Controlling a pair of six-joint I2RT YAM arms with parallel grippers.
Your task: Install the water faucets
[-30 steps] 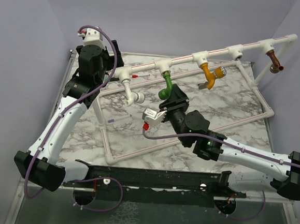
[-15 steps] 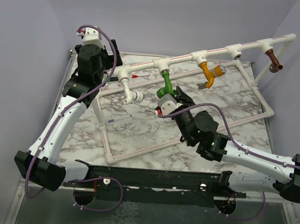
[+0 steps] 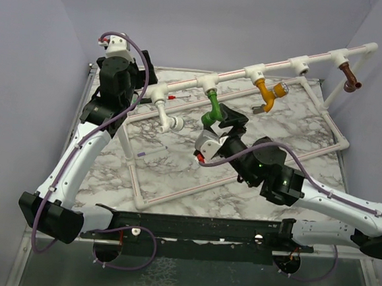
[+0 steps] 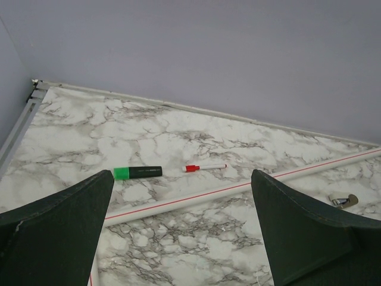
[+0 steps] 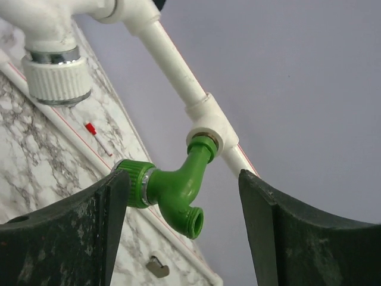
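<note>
The worktop [image 3: 176, 162] is white marble with grey veins. Across twelve o'clock runs a white pipe [image 3: 232, 76] with a thin red stripe. On it hang a white tap [image 3: 168, 119] at eleven o'clock, a green tap [image 3: 213, 109] at twelve, an orange-yellow tap [image 3: 268, 95] at one and a brown tap [image 3: 350, 77] at two. The marker [image 4: 138, 172] is green and black. The pen [image 4: 205, 167] is white with a red cap.

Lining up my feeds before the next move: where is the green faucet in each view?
Top external: green faucet at centre, under the raised pipe.
Left wrist: not in it.
Right wrist: centre, framed by the right fingers.
Shared landmark: the red-capped pen on the tabletop.
</note>
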